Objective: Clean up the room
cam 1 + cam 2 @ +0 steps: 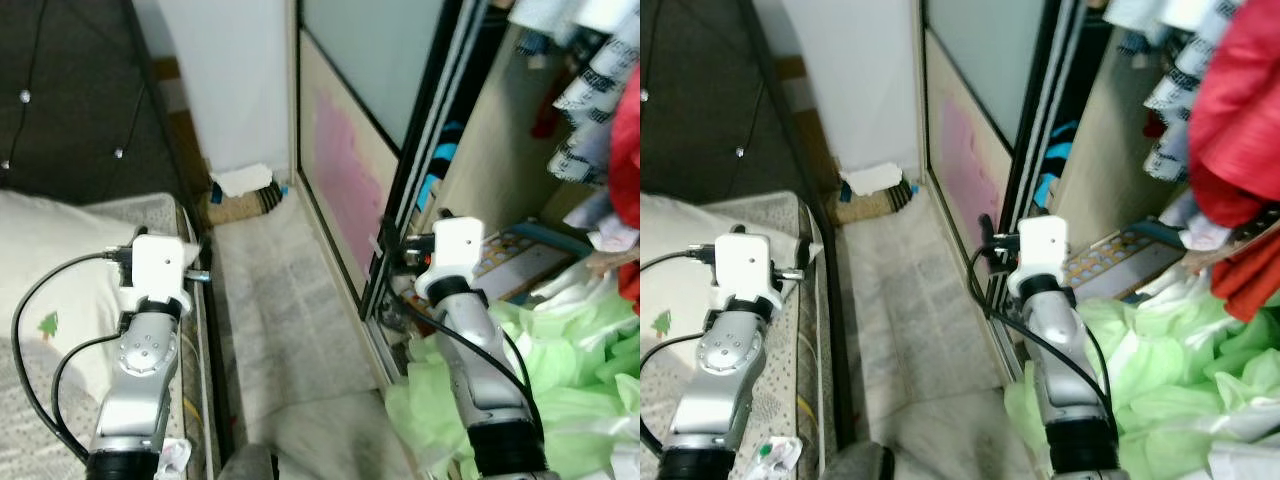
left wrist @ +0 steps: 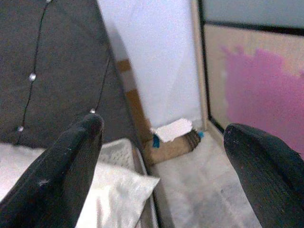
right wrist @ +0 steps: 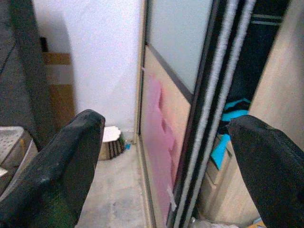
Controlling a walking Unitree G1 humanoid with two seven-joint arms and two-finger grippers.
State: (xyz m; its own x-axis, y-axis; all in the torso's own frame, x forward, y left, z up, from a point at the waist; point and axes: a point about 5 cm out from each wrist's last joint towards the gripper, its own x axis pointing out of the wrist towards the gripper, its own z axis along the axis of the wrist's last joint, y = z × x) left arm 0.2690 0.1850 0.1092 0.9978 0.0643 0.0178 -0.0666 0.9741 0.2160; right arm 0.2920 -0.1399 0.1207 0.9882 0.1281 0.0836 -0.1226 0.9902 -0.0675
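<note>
Both silver arms reach forward from the bottom of the head views, roughly parallel and well apart. The left arm (image 1: 135, 375) rises on the left, its round silver joint below a white wrist block (image 1: 160, 262), with black cables looping off its outer side. The right arm (image 1: 485, 375) rises on the right, ending in its own white wrist block (image 1: 455, 245), a black cable running along it. In the left wrist view the left gripper (image 2: 164, 156) has its two black fingers (image 2: 66, 166) spread wide with nothing between them. The right gripper (image 3: 166, 161) likewise holds its fingers (image 3: 61, 161) wide apart and empty.
</note>
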